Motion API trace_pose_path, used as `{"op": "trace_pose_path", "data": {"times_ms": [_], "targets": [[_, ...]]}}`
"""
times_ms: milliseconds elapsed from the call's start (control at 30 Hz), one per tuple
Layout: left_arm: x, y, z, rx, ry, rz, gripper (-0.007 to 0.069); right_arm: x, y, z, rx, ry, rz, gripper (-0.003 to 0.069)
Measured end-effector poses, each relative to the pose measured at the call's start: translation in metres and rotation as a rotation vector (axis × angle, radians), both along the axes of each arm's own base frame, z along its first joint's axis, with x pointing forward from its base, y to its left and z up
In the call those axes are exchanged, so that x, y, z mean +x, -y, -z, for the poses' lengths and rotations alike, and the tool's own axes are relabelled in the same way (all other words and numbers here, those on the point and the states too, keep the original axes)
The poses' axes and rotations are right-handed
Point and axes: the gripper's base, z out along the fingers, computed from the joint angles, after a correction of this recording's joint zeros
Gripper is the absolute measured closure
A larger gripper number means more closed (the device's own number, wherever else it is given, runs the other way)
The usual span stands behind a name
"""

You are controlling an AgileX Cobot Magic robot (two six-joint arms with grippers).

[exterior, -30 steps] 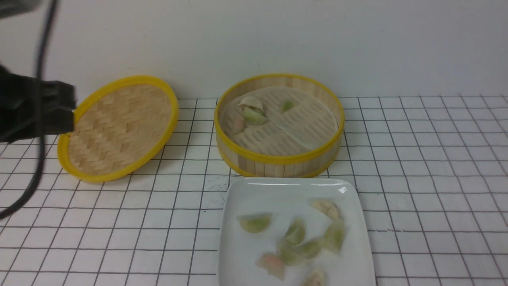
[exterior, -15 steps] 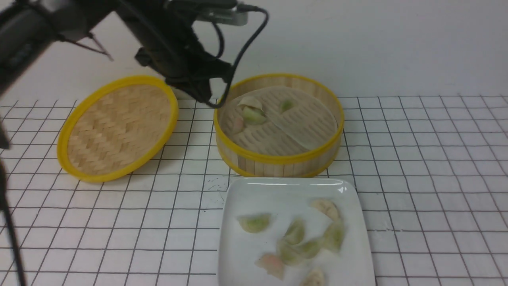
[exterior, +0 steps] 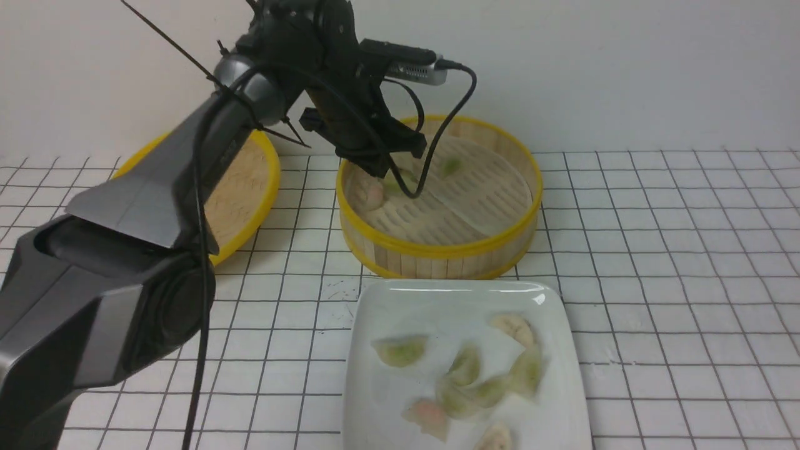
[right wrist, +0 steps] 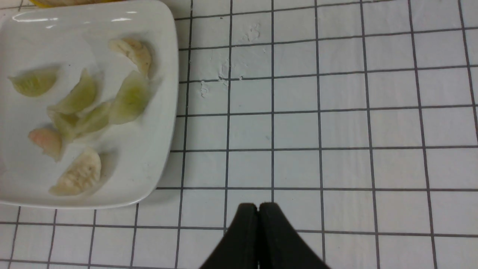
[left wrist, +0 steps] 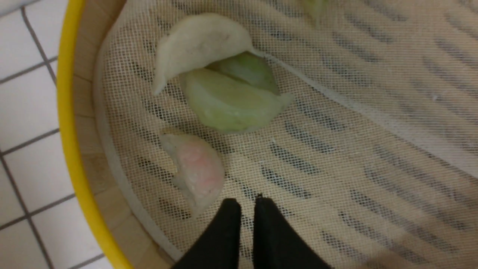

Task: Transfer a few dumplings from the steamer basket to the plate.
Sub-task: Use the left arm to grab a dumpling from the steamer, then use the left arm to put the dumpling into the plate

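Several dumplings [left wrist: 227,104] wait in the steamer basket [exterior: 437,253], where the left claw [left wrist: 242,203], empty and parted a sliver, has just swung in by the pink dumpling [left wrist: 196,175] for another pick; plate [exterior: 450,294] already stocked, right claw [right wrist: 257,207] closed, empty

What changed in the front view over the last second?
The left arm swung in from the left edge and across the lid. The left gripper now hangs inside the steamer basket beside the pink dumpling, jaws a slit apart, holding nothing. Nothing was picked up or released. Basket, lid, plate and the dumplings lie as before.
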Motion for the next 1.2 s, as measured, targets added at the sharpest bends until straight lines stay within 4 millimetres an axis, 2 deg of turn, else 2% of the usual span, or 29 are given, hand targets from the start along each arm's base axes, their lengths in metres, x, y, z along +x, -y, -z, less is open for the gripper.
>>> {"op": "trace_pose_path", "data": {"times_ms": [100,133,200,233,267,300,400,467,533,567,667,733,800,933,967,1033,1067,1100,1167,1200], "targets": [[0.003,0.001,0.015,0.012,-0.024,0.0,0.0509,0.0,0.0,0.0,-0.001,0.005,-0.007,0.0672],[0.004,0.001,0.025,0.025,-0.039,0.0,0.0445,0.0,-0.001,0.0,0.002,0.008,-0.009,0.0672],[0.007,0.001,0.033,0.037,-0.033,-0.001,0.0355,0.001,-0.001,-0.001,0.001,0.014,-0.016,0.0672],[0.008,0.0,0.035,0.041,-0.022,-0.003,0.0313,0.001,-0.001,-0.001,0.003,0.016,-0.016,0.0672],[0.009,0.0,0.035,0.041,-0.019,-0.004,0.0305,0.001,-0.001,-0.001,0.004,0.017,-0.016,0.0672],[0.012,0.0,0.037,0.047,0.006,-0.007,0.0245,0.001,-0.001,-0.001,0.001,0.02,-0.02,0.0672],[0.015,0.0,0.04,0.051,0.039,-0.011,0.0214,0.001,-0.002,-0.001,-0.002,0.023,-0.032,0.0672],[0.018,0.001,0.046,0.051,0.058,-0.012,0.0212,0.001,-0.002,-0.001,-0.002,0.027,-0.048,0.0672],[0.019,0.004,0.051,0.052,0.055,-0.008,0.0242,0.001,-0.003,-0.002,0.003,0.032,-0.055,0.0672],[0.019,0.005,0.054,0.054,0.05,-0.006,0.027,0.002,-0.004,-0.002,0.007,0.033,-0.058,0.0672],[0.017,0.005,0.055,0.075,0.042,0.001,0.0434,0.002,-0.005,-0.002,0.014,0.041,-0.077,0.0672],[0.016,0.005,0.053,0.078,0.039,0.004,0.0464,0.002,-0.006,-0.003,0.014,0.043,-0.085,0.0672],[0.01,0.005,0.046,0.099,0.006,0.013,0.0459,0.002,-0.007,-0.003,0.025,0.049,-0.096,0.0672],[0.002,0.009,0.009,0.073,0.041,0.024,0.0459,0.002,-0.008,-0.004,0.04,0.054,-0.103,0.0672],[-0.004,0.011,-0.02,0.038,0.083,0.029,0.0459,0.002,-0.009,-0.004,0.046,0.059,-0.104,0.0672],[-0.014,0.013,-0.052,-0.025,0.118,0.04,0.0459,0.003,-0.009,-0.004,0.045,0.063,-0.105,0.0672],[-0.027,0.015,-0.075,-0.081,0.123,0.053,0.0459,0.003,-0.009,-0.004,0.043,0.064,-0.108,0.0672],[-0.029,0.015,-0.078,-0.097,0.117,0.057,0.0459,0.003,-0.009,-0.004,0.043,0.064,-0.108,0.0672],[-0.055,0.022,-0.095,-0.159,0.062,0.089,0.0459,0.003,-0.009,-0.004,0.042,0.065,-0.11,0.0672],[-0.063,0.026,-0.09,-0.154,0.021,0.102,0.0459,0.003,-0.009,-0.004,0.042,0.064,-0.111,0.0672]]}}
